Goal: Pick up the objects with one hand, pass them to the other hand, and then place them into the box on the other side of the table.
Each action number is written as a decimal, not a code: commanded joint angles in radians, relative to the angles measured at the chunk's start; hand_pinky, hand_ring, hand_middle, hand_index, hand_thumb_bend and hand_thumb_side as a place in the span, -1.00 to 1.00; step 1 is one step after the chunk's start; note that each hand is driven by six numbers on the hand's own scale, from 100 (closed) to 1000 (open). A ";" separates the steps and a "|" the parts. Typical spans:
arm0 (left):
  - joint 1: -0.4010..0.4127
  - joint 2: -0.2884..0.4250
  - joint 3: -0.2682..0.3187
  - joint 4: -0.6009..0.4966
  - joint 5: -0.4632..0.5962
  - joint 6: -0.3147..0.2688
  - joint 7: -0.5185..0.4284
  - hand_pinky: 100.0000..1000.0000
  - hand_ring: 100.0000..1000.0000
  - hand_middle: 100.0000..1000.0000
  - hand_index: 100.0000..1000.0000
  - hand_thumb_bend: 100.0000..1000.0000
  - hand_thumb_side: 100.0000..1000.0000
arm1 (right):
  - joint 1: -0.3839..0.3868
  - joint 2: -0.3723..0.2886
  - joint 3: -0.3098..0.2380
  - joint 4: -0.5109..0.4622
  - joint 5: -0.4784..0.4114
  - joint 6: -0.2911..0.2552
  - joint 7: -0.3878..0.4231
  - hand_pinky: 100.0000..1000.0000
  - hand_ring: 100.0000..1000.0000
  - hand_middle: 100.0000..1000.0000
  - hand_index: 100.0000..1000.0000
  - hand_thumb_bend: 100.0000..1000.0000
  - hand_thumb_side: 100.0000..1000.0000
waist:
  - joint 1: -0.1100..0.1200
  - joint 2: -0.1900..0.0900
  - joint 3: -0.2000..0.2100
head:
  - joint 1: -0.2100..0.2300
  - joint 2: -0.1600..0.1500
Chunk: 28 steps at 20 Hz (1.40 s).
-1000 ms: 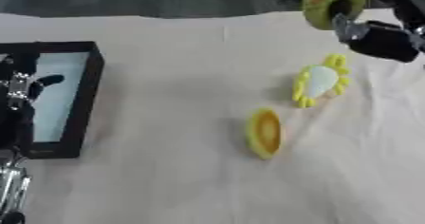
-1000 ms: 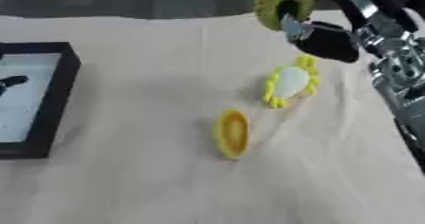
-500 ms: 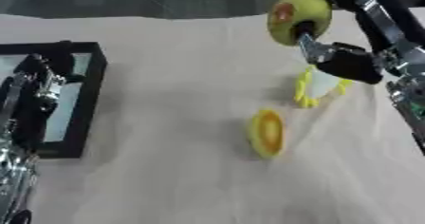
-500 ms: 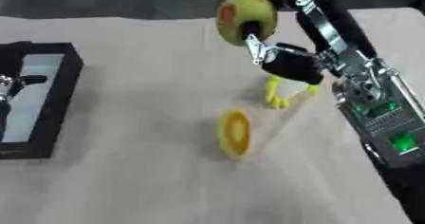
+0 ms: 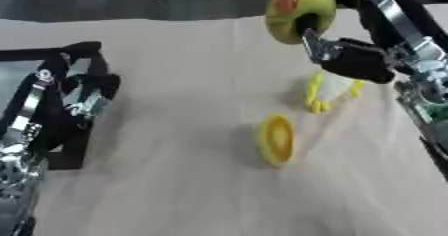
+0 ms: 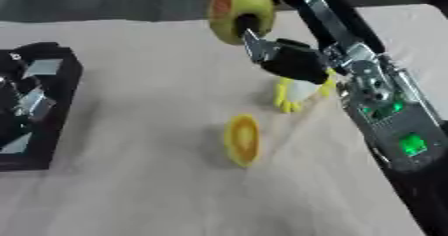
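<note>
Fingers of the right hand (image 6: pixel 262 40) curl round a yellow-green apple (image 5: pixel 298 11) with a reddish patch, holding it up above the far middle of the worktop (image 5: pixel 175 180). The right arm (image 6: pixel 367 90), black with silver parts and a small green light on its casing, runs from the near right edge up to that hand.

Under the hand and just to its near side lies a white and yellow toy (image 5: pixel 331 91), partly hidden by the black body of the hand; its exact shape is hard to make out. Nearer still, around the middle of the worktop, a yellow halved fruit (image 5: pixel 275 140) with an orange cut face stands on its edge, apart from the white and yellow toy.

On the left side sits the black box (image 6: pixel 39 130), its far corner and right wall showing. The left hand (image 5: pixel 74 87) is raised over the box's right wall at the left of the scene, the left arm rising from the near left corner. Its dark fingers look spread and hold nothing, though blur makes their pose uncertain.

A beige cloth covers the worktop, and a dark floor shows beyond its far edge.
</note>
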 commanded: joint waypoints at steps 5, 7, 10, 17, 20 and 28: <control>-0.036 -0.006 -0.068 -0.022 -0.080 -0.077 -0.004 0.42 0.99 0.63 0.68 -0.19 -0.20 | -0.053 0.035 0.023 -0.021 -0.045 0.045 0.073 0.26 0.16 -0.22 0.03 -1.00 -1.00 | 0.014 -0.044 -0.007 | 0.004 0.007; -0.038 -0.019 -0.079 -0.020 -0.071 -0.093 0.002 0.41 0.98 0.62 0.67 -0.20 -0.22 | -0.063 0.040 0.029 -0.021 -0.054 0.066 0.096 0.26 0.16 -0.22 0.03 -0.99 -1.00 | 0.014 -0.046 -0.007 | 0.012 0.012; -0.044 -0.036 -0.088 -0.019 -0.074 -0.115 0.016 0.41 0.94 0.59 0.65 -0.28 -0.28 | -0.073 0.055 0.037 -0.021 -0.055 0.094 0.121 0.27 0.17 -0.21 0.03 -1.00 -1.00 | 0.013 -0.048 -0.008 | 0.027 0.016; -0.055 -0.066 -0.097 -0.006 -0.169 -0.146 0.027 0.41 0.92 0.59 0.67 -0.25 -0.21 | -0.076 0.094 0.062 -0.021 0.025 0.177 0.156 0.29 0.21 -0.19 0.06 -1.00 -1.00 | 0.007 -0.050 -0.010 | 0.047 0.023; -0.061 -0.083 -0.103 0.008 -0.198 -0.158 0.030 0.41 0.92 0.59 0.67 -0.22 -0.21 | -0.081 0.116 0.080 -0.021 0.091 0.231 0.176 0.30 0.24 -0.16 0.08 -1.00 -1.00 | 0.004 -0.051 -0.012 | 0.055 0.023; -0.070 -0.102 -0.124 0.037 -0.240 -0.209 0.049 0.42 0.90 0.59 0.68 -0.22 -0.26 | -0.123 0.140 0.120 -0.021 0.152 0.346 0.238 0.31 0.25 -0.15 0.09 -1.00 -1.00 | -0.007 -0.057 -0.021 | 0.057 0.031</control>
